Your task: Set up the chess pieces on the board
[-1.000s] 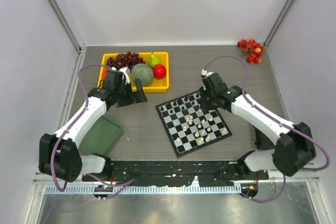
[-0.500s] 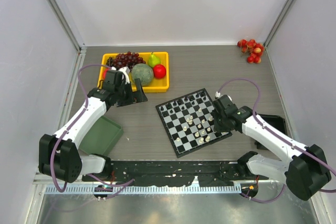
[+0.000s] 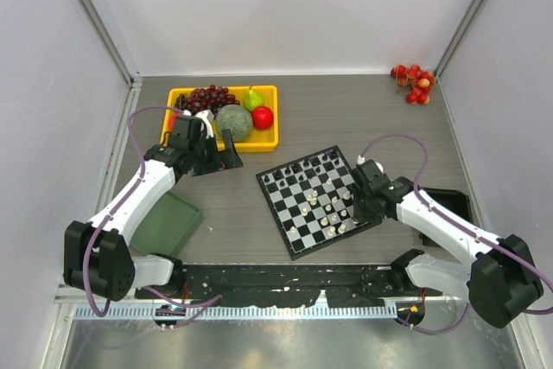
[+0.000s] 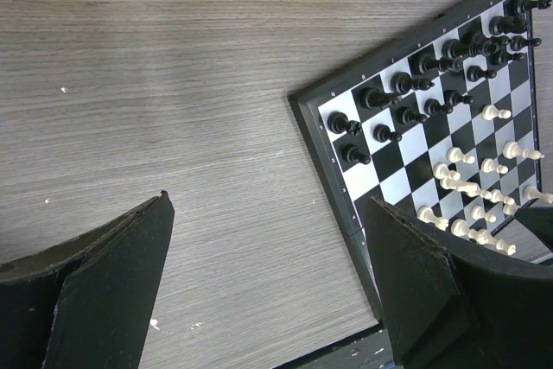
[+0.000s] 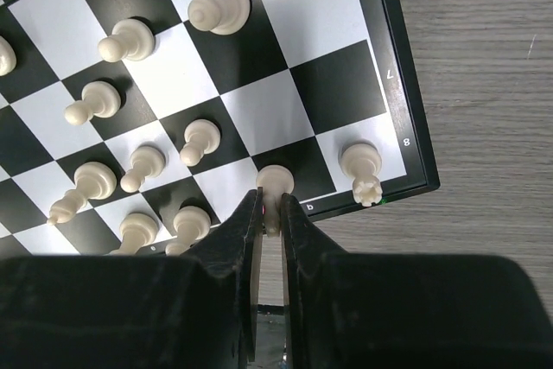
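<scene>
The checkered board [image 3: 318, 200] lies tilted at the table's middle, with black pieces [image 3: 298, 170] along its far edge and cream-white pieces [image 3: 337, 213] on its near half. My right gripper [image 5: 271, 213] is shut on a white piece [image 5: 275, 186] and holds it over a black square in the board's edge row, next to a white rook [image 5: 361, 170]. In the top view this gripper [image 3: 352, 206] is at the board's right near corner. My left gripper [image 3: 226, 160] is open and empty over bare table left of the board [image 4: 432, 136].
A yellow tray [image 3: 263, 140] with grapes, a pear, a melon and a red fruit stands behind the left gripper. A green tray [image 3: 168, 224] lies at the near left. Red fruit [image 3: 412, 82] sits in the far right corner. A black item [image 3: 449, 203] lies right of the board.
My right gripper has swung from the board's far right corner to its near right corner, carrying the white piece, and in the last half second has barely shifted. The left arm has not moved.
</scene>
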`<state>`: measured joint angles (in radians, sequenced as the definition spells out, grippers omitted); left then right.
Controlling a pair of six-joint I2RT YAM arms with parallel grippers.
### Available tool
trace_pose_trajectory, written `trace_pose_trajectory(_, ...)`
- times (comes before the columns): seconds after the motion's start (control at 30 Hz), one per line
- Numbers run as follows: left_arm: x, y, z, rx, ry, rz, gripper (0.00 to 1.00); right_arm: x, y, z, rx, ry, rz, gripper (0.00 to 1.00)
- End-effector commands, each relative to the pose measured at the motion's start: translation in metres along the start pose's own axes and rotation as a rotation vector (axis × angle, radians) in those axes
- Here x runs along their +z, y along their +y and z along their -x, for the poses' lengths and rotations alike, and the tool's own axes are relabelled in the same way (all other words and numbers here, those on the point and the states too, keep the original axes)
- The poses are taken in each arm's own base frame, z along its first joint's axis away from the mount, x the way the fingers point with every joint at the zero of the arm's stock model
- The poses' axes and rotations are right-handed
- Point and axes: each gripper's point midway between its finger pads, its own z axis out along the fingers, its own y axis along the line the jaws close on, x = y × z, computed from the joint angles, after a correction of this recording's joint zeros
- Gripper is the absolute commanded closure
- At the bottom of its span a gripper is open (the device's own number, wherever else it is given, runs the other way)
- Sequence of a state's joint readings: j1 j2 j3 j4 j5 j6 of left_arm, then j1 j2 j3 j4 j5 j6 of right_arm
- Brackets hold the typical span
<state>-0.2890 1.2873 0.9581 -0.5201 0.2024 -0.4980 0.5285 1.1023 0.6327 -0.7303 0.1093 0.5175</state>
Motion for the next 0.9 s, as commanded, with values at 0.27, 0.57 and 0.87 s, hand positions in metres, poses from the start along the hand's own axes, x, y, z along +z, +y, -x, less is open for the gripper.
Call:
trace_pose_trajectory(0.27, 0.001, -0.009, 0.012, 0.009, -0.027, -0.027, 0.01, -0.002, -0.010, 0.005, 0.038, -0.024, -0.052, 0.84)
trace_pose_trajectory(0.57, 0.003, -0.009, 0.011, 0.006, -0.018, -0.029, 0.01, 0.000, -0.001, 0.003, 0.032, -0.002, -0.003, 0.82)
trace_pose_trajectory(0.87, 0.002, -0.010, 0.011, 0.005, -0.022, -0.031, 0.01, -0.026, 0.025, 0.059, -0.015, -0.131, 0.059, 0.60)
